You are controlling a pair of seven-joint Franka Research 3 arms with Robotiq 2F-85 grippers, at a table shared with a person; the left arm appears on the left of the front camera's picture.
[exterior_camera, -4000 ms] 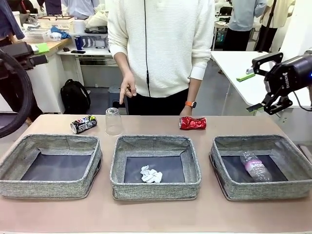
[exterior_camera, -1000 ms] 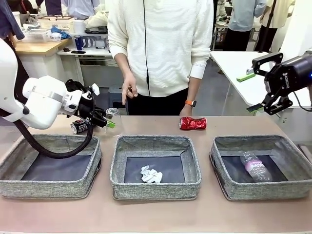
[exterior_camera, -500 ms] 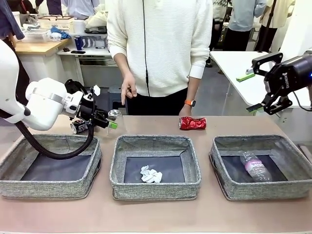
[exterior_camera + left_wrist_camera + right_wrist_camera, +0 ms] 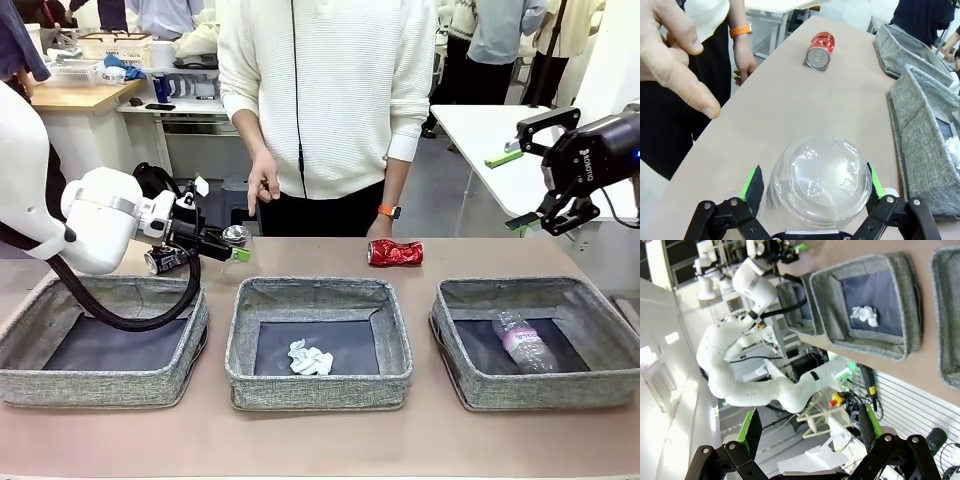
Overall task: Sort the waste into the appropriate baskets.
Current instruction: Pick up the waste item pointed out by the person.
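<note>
Straddling the upturned cup at the table's far left, the left gripper has its jaws spread wide, one green pad on each side, not clamped. A person's hand hangs just above it. The dark can lies beside the gripper, by the left basket's far rim. The red can lies at the far edge. The wad sits in the middle basket, and the bottle in the right basket. The right gripper hangs raised at the right, jaws wide, holding nothing.
</note>
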